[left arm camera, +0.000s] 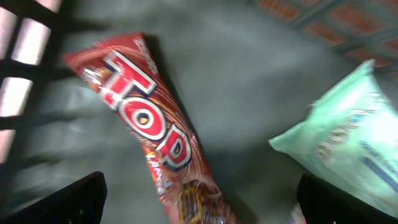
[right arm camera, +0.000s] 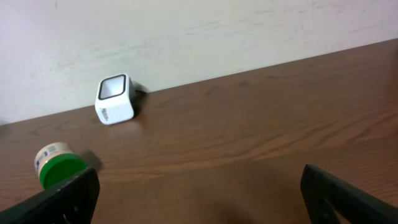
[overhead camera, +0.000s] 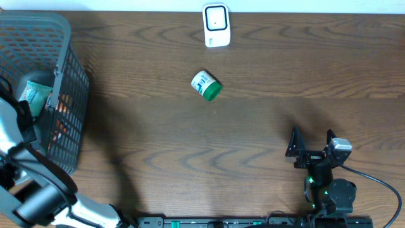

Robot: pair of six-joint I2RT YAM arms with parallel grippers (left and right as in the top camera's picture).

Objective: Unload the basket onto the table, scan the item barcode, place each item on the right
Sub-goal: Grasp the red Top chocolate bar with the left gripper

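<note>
A dark brown wood-grain table (overhead camera: pixel 266 69) runs up to a plain off-white wall (right arm camera: pixel 186 31). A small white barcode scanner (overhead camera: pixel 216 25) with a dark window stands on the table at the far edge, against the wall.

A short way in front of the scanner, on the robot's side and apart from it, a small jar (overhead camera: pixel 206 85) lies on its side on the bare wood. It has a green cap and a white label with blue print.

Far to the scanner's left, a grey slotted plastic basket (overhead camera: pixel 63 69) sits at the table's edge, and the left arm reaches down into it. In the blurred left wrist view, the left gripper (left arm camera: pixel 202 199) has its fingers spread wide and grips nothing. Below it, on the basket floor, lies a red snack packet (left arm camera: pixel 149 137) lettered "TOP". Beside that is a mint-green pouch (left arm camera: pixel 348 143).

The right gripper (overhead camera: pixel 311 142) is well apart from the scanner, to its right and toward the table's near edge. It points at the scanner, well above the wood. Its fingers are spread wide and it is empty.
</note>
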